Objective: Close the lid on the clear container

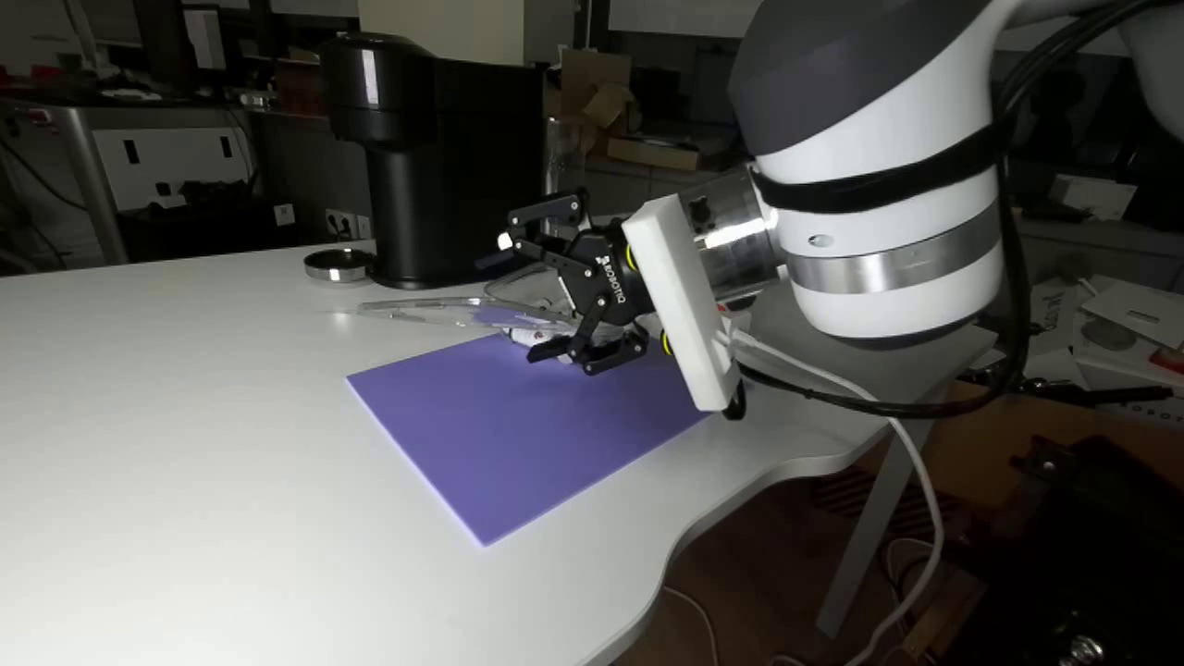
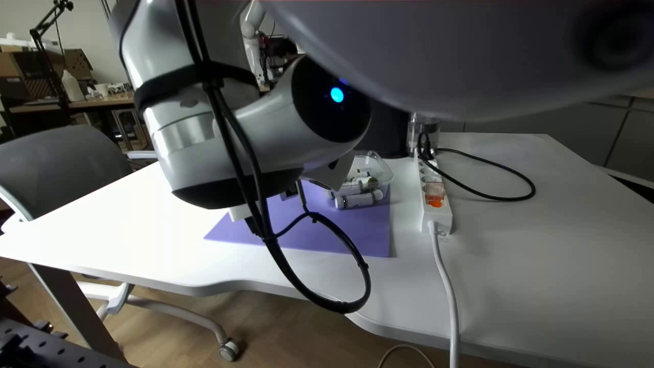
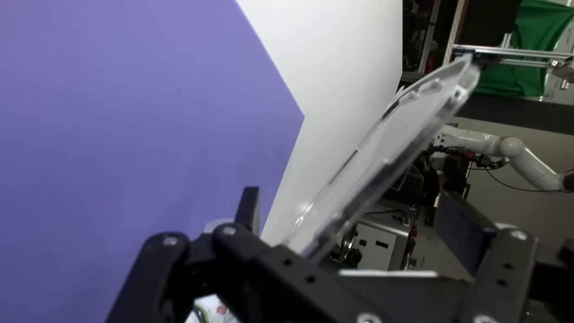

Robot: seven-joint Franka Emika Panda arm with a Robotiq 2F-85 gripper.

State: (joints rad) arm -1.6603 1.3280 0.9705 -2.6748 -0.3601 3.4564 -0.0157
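The clear container (image 2: 384, 171) sits at the back edge of the purple mat with several white cylinder pieces in and beside it. In an exterior view it is mostly hidden behind my gripper (image 1: 525, 296); a white piece (image 1: 527, 338) shows below. The see-through lid (image 1: 430, 305) sticks out from the container, roughly level and above the table. In the wrist view the lid (image 3: 381, 148) runs diagonally between the two fingers of my gripper (image 3: 356, 215). The fingers are wide apart, with gaps on both sides of the lid; its near end is hidden behind a finger link.
The purple mat (image 1: 527, 416) lies under the gripper on the white table (image 1: 231, 444). A black coffee machine (image 1: 462, 166) and a round metal tin (image 1: 339, 265) stand behind. A white power strip (image 2: 434, 199) with cables lies beside the mat. Black cables (image 2: 306, 291) hang from the arm.
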